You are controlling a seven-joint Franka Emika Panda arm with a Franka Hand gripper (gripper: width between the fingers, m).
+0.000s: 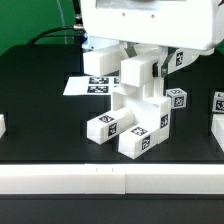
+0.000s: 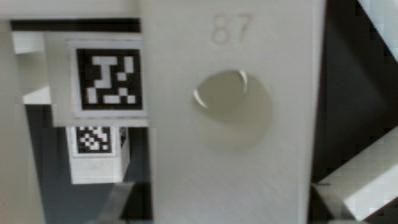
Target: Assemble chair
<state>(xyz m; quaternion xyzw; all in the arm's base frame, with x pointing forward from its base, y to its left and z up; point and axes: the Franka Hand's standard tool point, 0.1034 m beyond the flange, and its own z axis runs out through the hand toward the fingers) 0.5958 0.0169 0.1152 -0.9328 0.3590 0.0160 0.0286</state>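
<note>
The hand (image 1: 138, 58) pinches the chair's (image 1: 135, 118) upright block across its side edges.

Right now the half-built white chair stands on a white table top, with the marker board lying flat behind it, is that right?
No: the exterior view shows the table top is black, not white. The rest holds: the half-built white chair stands on it, with the marker board lying flat behind it.
</note>
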